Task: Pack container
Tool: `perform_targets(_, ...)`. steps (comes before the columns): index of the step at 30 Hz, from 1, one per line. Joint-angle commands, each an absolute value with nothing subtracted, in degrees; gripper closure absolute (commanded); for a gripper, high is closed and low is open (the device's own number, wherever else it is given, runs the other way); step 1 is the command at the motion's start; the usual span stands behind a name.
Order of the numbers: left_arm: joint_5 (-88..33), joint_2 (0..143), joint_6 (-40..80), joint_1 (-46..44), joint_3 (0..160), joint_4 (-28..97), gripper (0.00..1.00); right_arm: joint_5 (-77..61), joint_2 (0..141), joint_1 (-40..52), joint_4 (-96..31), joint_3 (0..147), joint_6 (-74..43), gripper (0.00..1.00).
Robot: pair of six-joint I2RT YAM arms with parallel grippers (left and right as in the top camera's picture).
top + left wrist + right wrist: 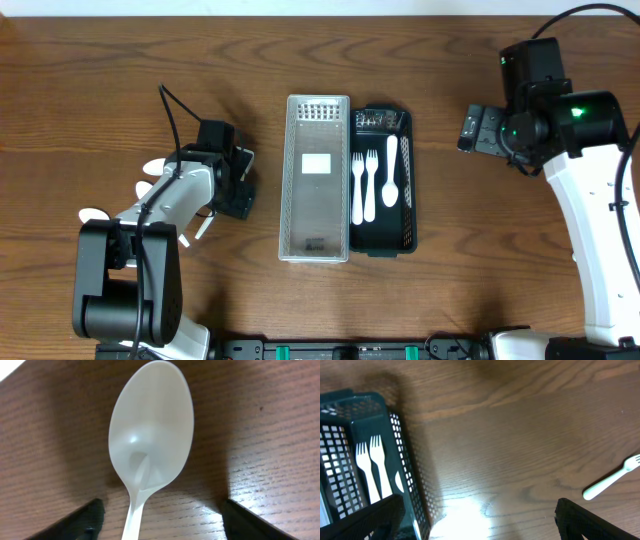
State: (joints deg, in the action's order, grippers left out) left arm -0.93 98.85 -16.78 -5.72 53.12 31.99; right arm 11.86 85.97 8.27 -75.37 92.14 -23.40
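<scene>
A white plastic spoon lies on the wooden table, bowl up, in the left wrist view. Its handle runs down between the dark fingers of my left gripper, which stand apart on either side without touching it. In the overhead view that gripper hangs left of the clear perforated container. Beside the container is a black basket holding two white forks and a spoon. My right gripper is open over bare table, just right of the basket.
More white plastic cutlery lies around the left arm. A white fork lies on the table at the right of the right wrist view. The right arm stands along the table's right side.
</scene>
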Motion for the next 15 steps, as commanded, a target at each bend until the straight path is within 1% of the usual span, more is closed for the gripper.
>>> perform_targets(1,0.4,99.5,-17.6,-5.4,52.0,32.0,0.42,11.0,85.9,6.3,-75.2,92.1,-22.7,0.01)
perform_targets(3,0.4,99.5,-17.5,-5.4,52.0,32.1,0.5,10.4,85.9,5.4,-75.2,92.1,-23.0,0.01)
perform_targets(5,0.4,99.5,-17.5,-5.4,52.0,32.3,0.56,10.4,85.9,4.1,-75.2,92.1,-24.5,0.01)
perform_targets(8,0.4,99.5,-17.5,-5.4,52.0,32.4,0.58,9.5,85.9,1.8,-75.2,92.1,-26.1,0.01)
perform_targets(10,0.4,99.5,-17.5,-5.4,52.0,32.4,0.63,7.4,85.9,0.0,-75.2,92.1,-26.1,0.01)
perform_targets(14,0.4,99.4,-17.5,-5.4,52.1,32.4,0.87,4.8,85.9,-2.9,-75.2,92.1,-26.1,0.01)
perform_targets(15,0.4,99.4,-17.2,-5.4,52.3,32.6,0.9,4.5,85.9,-3.4,-75.3,92.1,-26.1,0.01)
